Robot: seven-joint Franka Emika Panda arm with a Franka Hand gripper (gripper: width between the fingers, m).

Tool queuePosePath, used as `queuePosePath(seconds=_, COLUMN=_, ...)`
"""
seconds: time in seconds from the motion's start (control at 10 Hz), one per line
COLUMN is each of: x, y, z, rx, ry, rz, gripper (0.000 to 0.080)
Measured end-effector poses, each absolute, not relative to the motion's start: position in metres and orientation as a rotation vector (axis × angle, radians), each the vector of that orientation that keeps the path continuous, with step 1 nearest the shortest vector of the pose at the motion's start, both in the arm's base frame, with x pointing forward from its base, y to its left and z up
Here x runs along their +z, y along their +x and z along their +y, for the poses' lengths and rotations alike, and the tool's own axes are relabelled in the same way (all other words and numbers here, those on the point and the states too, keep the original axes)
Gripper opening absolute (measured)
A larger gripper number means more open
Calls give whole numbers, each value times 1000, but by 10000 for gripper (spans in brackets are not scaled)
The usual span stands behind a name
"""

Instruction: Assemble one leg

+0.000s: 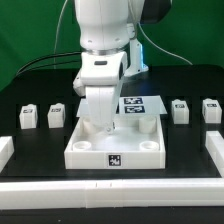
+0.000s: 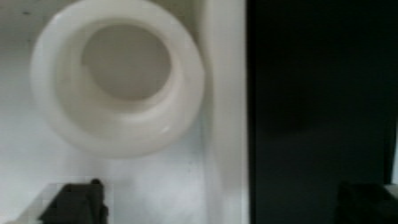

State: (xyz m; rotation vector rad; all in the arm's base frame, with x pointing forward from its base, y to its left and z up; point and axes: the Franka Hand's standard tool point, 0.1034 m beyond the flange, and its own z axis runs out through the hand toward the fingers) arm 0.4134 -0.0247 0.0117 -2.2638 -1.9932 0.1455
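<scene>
The white tray [image 1: 115, 145] lies at the table's middle, with round sockets in its corners. Four small white legs stand beside it: two on the exterior view's left [image 1: 28, 116] [image 1: 57, 115] and two on its right [image 1: 180, 110] [image 1: 211, 108]. My gripper [image 1: 97, 122] is low over the tray's far-left corner. In the wrist view one round socket [image 2: 116, 85] fills much of the picture's upper left, very close. My gripper [image 2: 228, 206] is open and empty there. One dark fingertip [image 2: 75, 203] is over the tray [image 2: 217, 120]. The other sits over the black table beyond the tray's edge.
The marker board [image 1: 142, 103] lies just behind the tray. White rails [image 1: 214, 150] border the black table at both sides and the front. Cables run behind the arm's base.
</scene>
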Motion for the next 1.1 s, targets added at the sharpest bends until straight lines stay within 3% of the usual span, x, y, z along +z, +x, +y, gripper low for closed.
queuePosePath(seconds=0.1, x=10, y=413, z=-25, rx=148, ry=-2264, rz=-1988, gripper=650)
queuePosePath(seconds=0.4, x=9, y=413, z=-24, rx=150, ry=-2270, rz=-1981, gripper=255)
queuePosePath(seconds=0.5, x=9, y=413, z=-24, rx=151, ry=-2269, rz=-1981, gripper=255)
queuePosePath(seconds=0.6, x=10, y=414, z=-24, rx=146, ry=-2271, rz=-1984, gripper=84)
queuePosePath(seconds=1.1, x=11, y=417, z=-25, rx=132, ry=-2279, rz=-1989, gripper=74)
